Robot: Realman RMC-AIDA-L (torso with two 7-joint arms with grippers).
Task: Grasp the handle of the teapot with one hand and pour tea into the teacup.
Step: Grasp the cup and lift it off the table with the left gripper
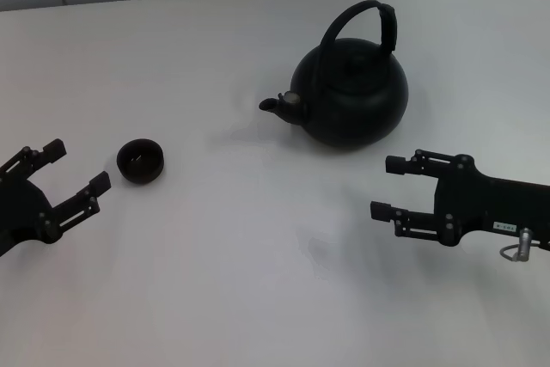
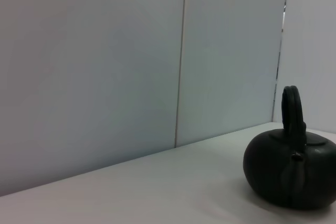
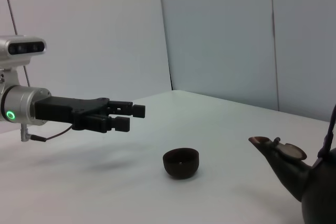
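Both pincers hover open and empty over the white table (image 1: 258,298): right pincer (image 1: 385,186) at 5 o'clock of the teapot (image 1: 352,92), left pincer (image 1: 77,165) beside the teacup (image 1: 141,162), at its 9 o'clock.

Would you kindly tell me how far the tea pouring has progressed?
Nothing is done yet: the teapot stands upright and ungrasped, its spout towards the teacup. The right tool hovers open near the pot, the left tool open beside the cup. Grasping the handle and pouring remain.
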